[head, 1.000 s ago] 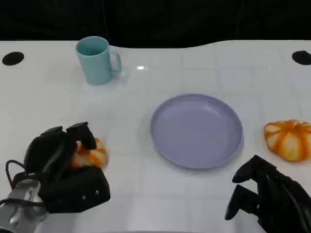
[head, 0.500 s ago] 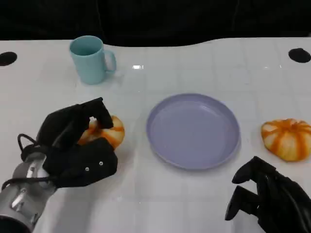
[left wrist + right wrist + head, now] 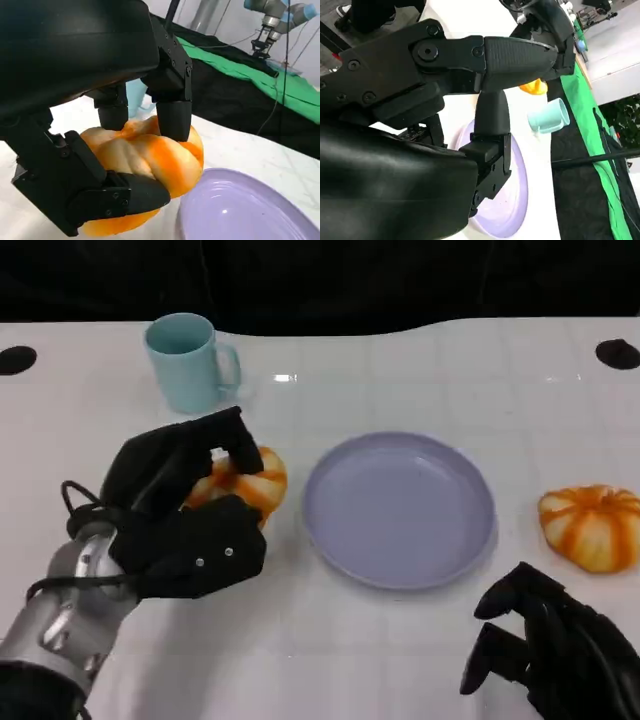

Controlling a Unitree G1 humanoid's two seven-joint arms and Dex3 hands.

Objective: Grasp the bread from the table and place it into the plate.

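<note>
My left hand (image 3: 180, 515) grips an orange-and-white striped bread (image 3: 252, 480), with fingers over its top and the thumb under it. The bread sits just left of the lavender plate (image 3: 400, 510), close to its rim. In the left wrist view the bread (image 3: 150, 155) is clamped between the fingers (image 3: 172, 112) and thumb, beside the plate's edge (image 3: 240, 215). A second striped bread (image 3: 592, 526) lies on the table right of the plate. My right hand (image 3: 550, 655) rests low at the front right, holding nothing, its fingers (image 3: 515, 55) nearly closed.
A light blue mug (image 3: 190, 362) stands at the back left, behind my left hand; the right wrist view shows the mug (image 3: 549, 119) too. Black holes (image 3: 617, 353) mark the table's far corners. The white table ends at a dark back edge.
My left hand has lifted the bread off the table and carried it right and farther back, up to the plate's left rim. The right hand has stayed put.
</note>
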